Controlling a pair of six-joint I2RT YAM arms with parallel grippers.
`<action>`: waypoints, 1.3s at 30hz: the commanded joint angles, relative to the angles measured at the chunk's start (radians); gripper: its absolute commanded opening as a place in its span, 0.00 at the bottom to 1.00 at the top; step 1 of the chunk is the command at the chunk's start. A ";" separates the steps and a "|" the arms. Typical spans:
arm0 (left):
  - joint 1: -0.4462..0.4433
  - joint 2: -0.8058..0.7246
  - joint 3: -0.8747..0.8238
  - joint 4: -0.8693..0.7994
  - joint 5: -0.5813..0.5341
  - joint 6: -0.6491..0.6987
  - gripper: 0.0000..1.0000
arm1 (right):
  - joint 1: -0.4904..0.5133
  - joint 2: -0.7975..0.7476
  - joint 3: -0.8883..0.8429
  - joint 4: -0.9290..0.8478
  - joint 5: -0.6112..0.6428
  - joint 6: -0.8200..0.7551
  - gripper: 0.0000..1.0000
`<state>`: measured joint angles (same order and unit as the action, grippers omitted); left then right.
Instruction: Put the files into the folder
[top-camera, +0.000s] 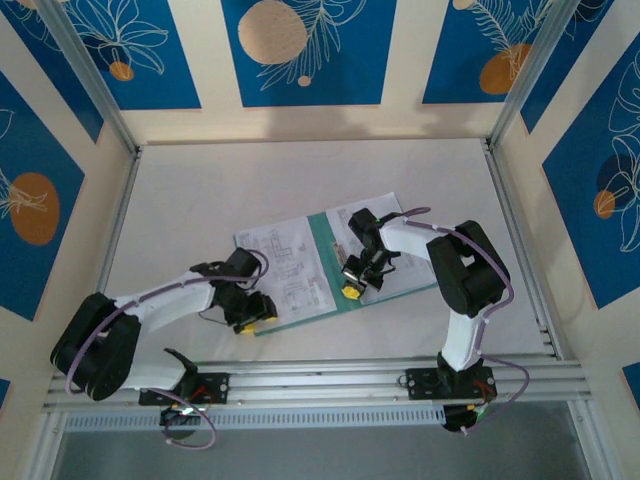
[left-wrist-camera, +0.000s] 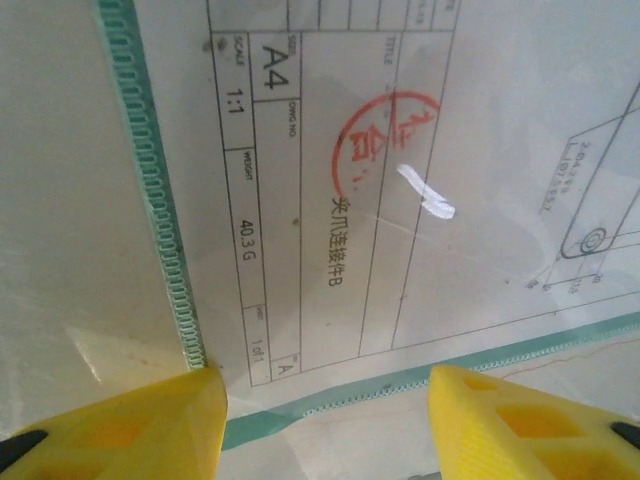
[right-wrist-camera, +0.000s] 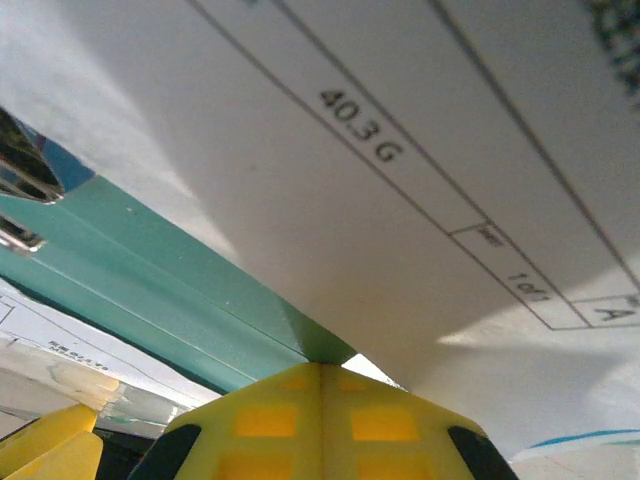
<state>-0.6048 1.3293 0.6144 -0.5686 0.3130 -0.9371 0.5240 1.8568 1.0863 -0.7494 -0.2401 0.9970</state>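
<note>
The folder (top-camera: 322, 250) lies open on the table, with its teal-green spine running down the middle. White printed files (top-camera: 283, 262) rest on its left half, and more white sheets (top-camera: 380, 215) on the right half. My left gripper (top-camera: 256, 312) hovers open at the folder's near-left corner. In the left wrist view its yellow fingers (left-wrist-camera: 130, 425) straddle the folder's teal edge (left-wrist-camera: 150, 200) and a printed sheet (left-wrist-camera: 400, 200). My right gripper (top-camera: 350, 290) is at the near end of the spine. In the right wrist view it (right-wrist-camera: 320, 375) is shut, and a corner of the teal folder (right-wrist-camera: 150, 270) runs into the seam between its tips, below a raised white sheet (right-wrist-camera: 400, 200).
The white table (top-camera: 300, 180) is boxed in by aluminium posts and patterned walls on three sides. A metal rail (top-camera: 320, 375) crosses the near edge, between the arm bases. There is free tabletop behind and to both sides of the folder.
</note>
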 joint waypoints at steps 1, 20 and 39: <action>-0.025 0.013 0.024 0.043 0.014 -0.022 0.54 | 0.015 0.056 -0.049 -0.035 0.041 0.020 0.00; -0.030 0.008 0.015 -0.061 -0.052 -0.023 0.56 | 0.020 0.060 -0.048 -0.037 0.041 0.015 0.00; -0.065 0.055 0.088 -0.158 -0.134 -0.022 0.58 | 0.018 0.066 -0.042 -0.038 0.039 0.014 0.00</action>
<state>-0.6533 1.3788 0.6720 -0.6609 0.2195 -0.9497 0.5240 1.8572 1.0847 -0.7486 -0.2451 1.0000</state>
